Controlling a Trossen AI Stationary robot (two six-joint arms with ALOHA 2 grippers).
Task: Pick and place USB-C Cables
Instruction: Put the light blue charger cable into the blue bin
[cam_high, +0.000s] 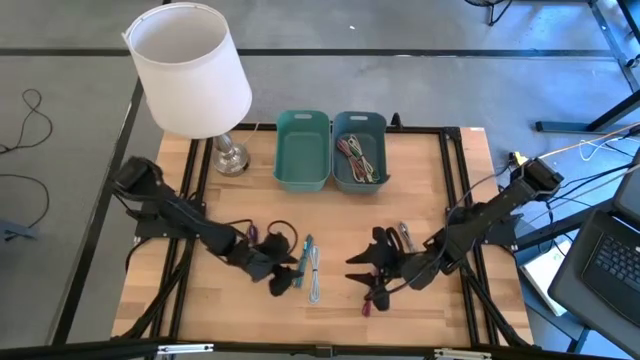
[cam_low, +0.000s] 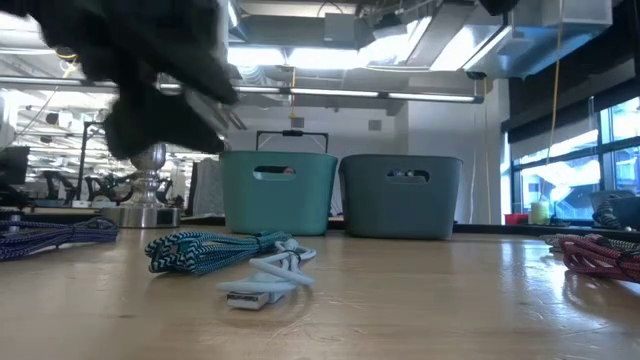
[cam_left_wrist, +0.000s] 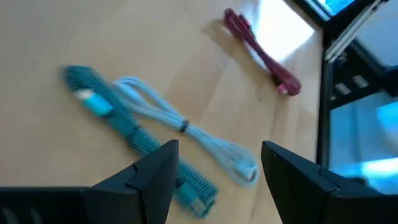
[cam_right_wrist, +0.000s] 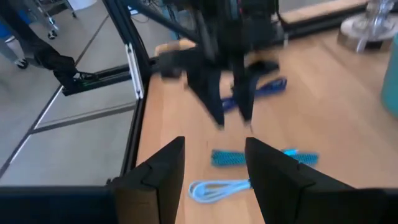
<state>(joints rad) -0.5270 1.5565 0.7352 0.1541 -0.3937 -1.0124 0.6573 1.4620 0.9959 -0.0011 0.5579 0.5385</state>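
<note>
From above, the counter (cam_high: 330, 240) is seen to carry two teal bins behind its middle: the left bin (cam_high: 302, 150) appears bare, while the right bin (cam_high: 360, 150) holds a tangle of coloured cables (cam_high: 358, 155), judged to be placed there as sorted stock. A white-shaded lamp (cam_high: 190, 70) stands beside the left bin. Nearer the front, in front of that bin, a teal cable (cam_high: 304, 258) and a pale blue cable (cam_high: 315, 275) lie touching on the wood; the left gripper (cam_high: 282, 278) is positioned just beside them, presumably for a pick. The right gripper (cam_high: 372, 285) hangs over a red cable (cam_high: 368, 300), with a further small bundle (cam_high: 405, 236) just behind it. From counter height, the teal cable (cam_low: 200, 250) and pale blue cable (cam_low: 265, 280) are confirmed flat in front of the left bin (cam_low: 278, 192), a dark blue cable (cam_low: 55, 238) far to one side, the red one (cam_low: 600, 255) to the other. In the left wrist view, the jaws are seen standing apart and empty above the teal cable (cam_left_wrist: 134, 134) and pale blue cable (cam_left_wrist: 186, 127). In the right wrist view, the jaws are likewise parted, nothing being gripped.
</note>
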